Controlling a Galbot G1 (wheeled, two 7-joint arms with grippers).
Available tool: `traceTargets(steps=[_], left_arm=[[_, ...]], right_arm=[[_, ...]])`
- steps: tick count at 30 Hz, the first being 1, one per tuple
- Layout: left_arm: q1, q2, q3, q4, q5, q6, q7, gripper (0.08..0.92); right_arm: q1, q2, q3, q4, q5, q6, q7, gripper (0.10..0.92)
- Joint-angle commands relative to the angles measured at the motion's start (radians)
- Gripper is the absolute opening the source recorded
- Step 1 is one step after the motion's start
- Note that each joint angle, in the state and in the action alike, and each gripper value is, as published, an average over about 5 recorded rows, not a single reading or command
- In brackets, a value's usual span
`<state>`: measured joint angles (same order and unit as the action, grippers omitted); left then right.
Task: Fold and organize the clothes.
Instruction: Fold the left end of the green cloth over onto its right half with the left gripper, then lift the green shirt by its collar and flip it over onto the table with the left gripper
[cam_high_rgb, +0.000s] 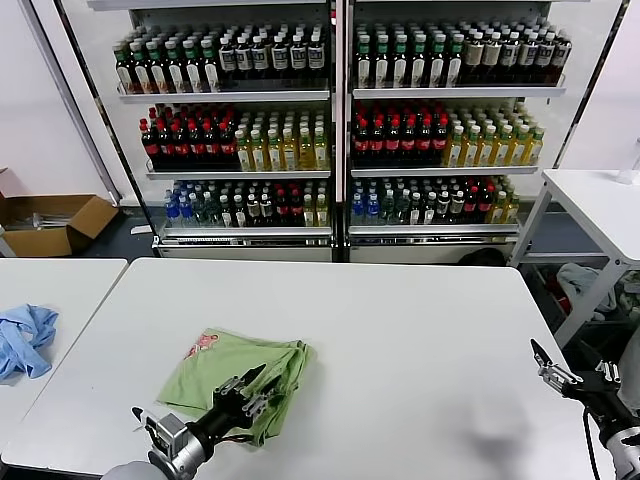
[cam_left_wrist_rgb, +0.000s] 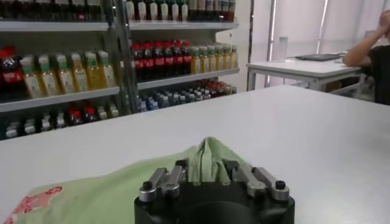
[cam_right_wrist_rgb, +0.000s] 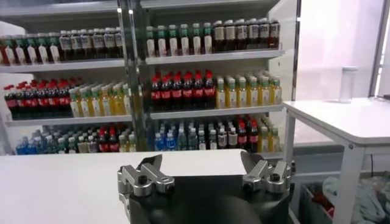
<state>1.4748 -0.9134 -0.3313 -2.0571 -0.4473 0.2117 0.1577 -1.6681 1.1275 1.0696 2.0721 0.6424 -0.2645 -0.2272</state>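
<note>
The light green polo shirt (cam_high_rgb: 225, 362) lies folded on the white table (cam_high_rgb: 400, 310), near its front left, with the red printed figure (cam_high_rgb: 203, 345) facing up. My left gripper (cam_high_rgb: 250, 392) is at the shirt's near right edge, partly open around a bunched ridge of the fabric. In the left wrist view the green cloth (cam_left_wrist_rgb: 91, 195) rises in a fold between the left gripper (cam_left_wrist_rgb: 207, 167) fingers. My right gripper (cam_high_rgb: 545, 362) is open and empty, off the table's front right corner. In the right wrist view the right gripper (cam_right_wrist_rgb: 201, 161) holds nothing.
A light blue cloth (cam_high_rgb: 22, 340) lies on a second table (cam_high_rgb: 70, 275) to the left. Shelves of bottles (cam_high_rgb: 330, 130) stand behind. Another white table (cam_high_rgb: 600, 200) is at the back right, and a cardboard box (cam_high_rgb: 50, 222) sits on the floor at left.
</note>
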Motion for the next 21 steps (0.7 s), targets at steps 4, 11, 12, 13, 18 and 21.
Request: traceTargets(steps=[4,11,12,13,18,21], left_arm=[[-0.021,0.073,-0.206,-0.075,-0.236,0.108,-0.027,0.604],[-0.05,0.135,-0.278,0.058,-0.312,0.201,-0.088,0.789],[-0.052,0.134,-0.272,0.079,-0.319,0.204,-0.089,0.801],[-0.054,0.132,-0.264,0.094,-0.323,0.204,-0.087,0.813],[-0.075,0.112,-0.219,0.152,-0.319,0.22,-0.089,0.822],[-0.105,0.113,-0.19,0.188,-0.324,0.23,-0.098,0.823]], right_arm=[[-0.004,0.006,-0.004,0.006,0.001,0.003,0.0,0.823],[-0.001,0.008,-0.018,0.007,-0.006,0.008,0.0,0.823],[0.0,0.009,-0.019,0.008,-0.008,0.008,0.001,0.823],[0.0,0.009,-0.02,0.01,-0.01,0.009,0.001,0.823],[-0.006,0.003,-0.018,0.012,-0.012,0.015,0.001,0.823],[-0.012,0.001,-0.013,0.011,-0.011,0.018,-0.001,0.823]])
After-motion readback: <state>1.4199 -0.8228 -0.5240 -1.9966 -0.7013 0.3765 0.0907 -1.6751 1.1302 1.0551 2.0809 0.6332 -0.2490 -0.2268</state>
